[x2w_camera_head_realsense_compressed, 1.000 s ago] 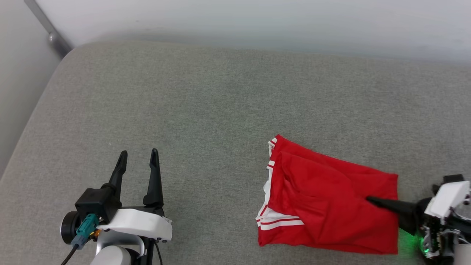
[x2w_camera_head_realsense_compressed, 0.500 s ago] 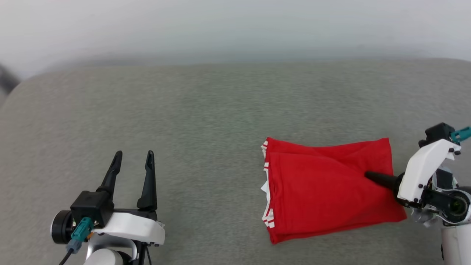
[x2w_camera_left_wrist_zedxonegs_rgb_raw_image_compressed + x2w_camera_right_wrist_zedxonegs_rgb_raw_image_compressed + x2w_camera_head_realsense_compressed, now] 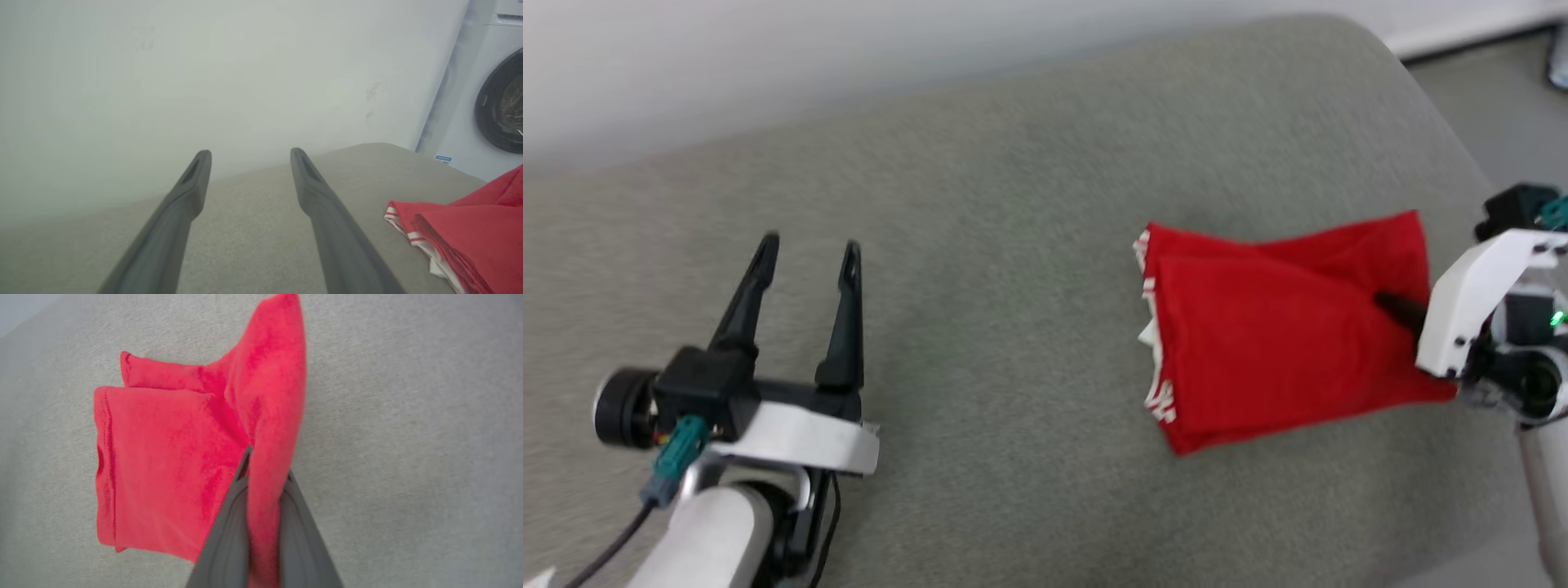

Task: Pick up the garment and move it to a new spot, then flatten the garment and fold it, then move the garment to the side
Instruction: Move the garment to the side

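Note:
The garment (image 3: 1274,327) is a folded red shirt with white striped trim along its left edge, on the grey cushion at the right. My right gripper (image 3: 1388,304) is shut on the garment's right edge; in the right wrist view red cloth (image 3: 261,416) is pinched between the two fingers (image 3: 229,522) and lifted into a ridge. My left gripper (image 3: 809,249) hovers over bare cushion at the left, open and holding nothing. The left wrist view has both fingers (image 3: 192,179) spread wide, with the garment (image 3: 470,237) off to their right.
The grey cushion (image 3: 1013,245) ends in a rounded corner at the upper right, with floor (image 3: 1503,98) beyond it. A pale wall (image 3: 768,49) runs behind. A washing machine (image 3: 490,102) stands past the cushion's end.
The head camera has swung toward the cushion's right end. My right gripper has closed on the garment's right edge and lifted it, drawing the garment along. The left gripper stays open.

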